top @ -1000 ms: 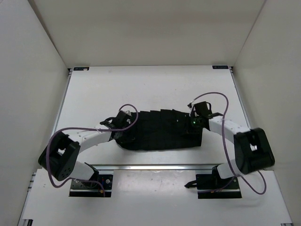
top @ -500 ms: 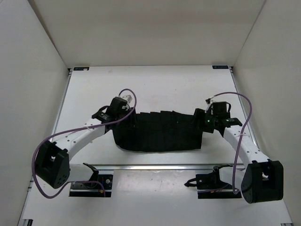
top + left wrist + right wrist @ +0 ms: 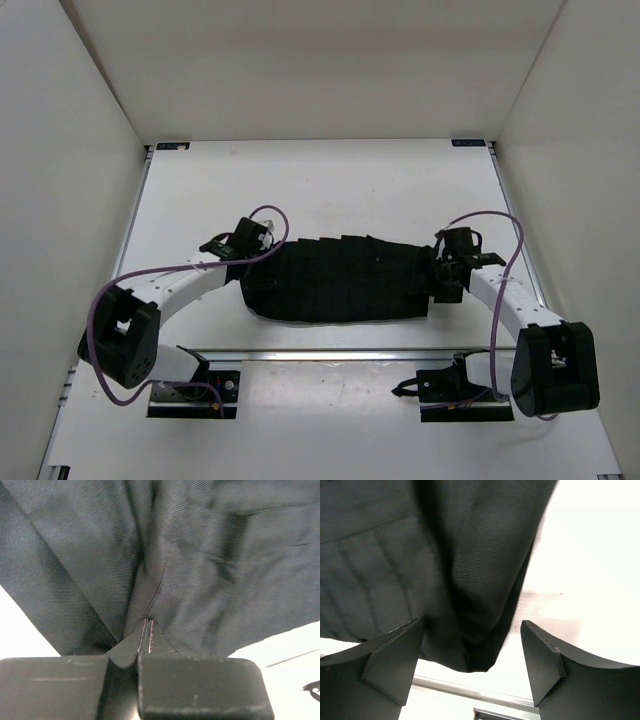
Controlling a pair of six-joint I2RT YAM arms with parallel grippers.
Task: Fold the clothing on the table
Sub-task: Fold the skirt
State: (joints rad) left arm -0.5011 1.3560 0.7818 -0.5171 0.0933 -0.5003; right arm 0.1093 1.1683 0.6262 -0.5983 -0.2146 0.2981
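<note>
Left gripper (image 3: 136,655) is shut again, skirt (image 3: 340,282) seam pinched between its fingers (image 3: 200,690). Right gripper (image 3: 471,630) just opened wide, skirt corner loose between its fingers. I'd close right before folding.

The skirt (image 3: 190,555) runs off the top and both sides beyond the left gripper (image 3: 137,662), whose fingers (image 3: 200,685) are cut by the bottom edge. Beyond the right gripper (image 3: 472,627), the skirt's edge is blurred. From above, both sets of fingertips are lost against the dark skirt.
</note>
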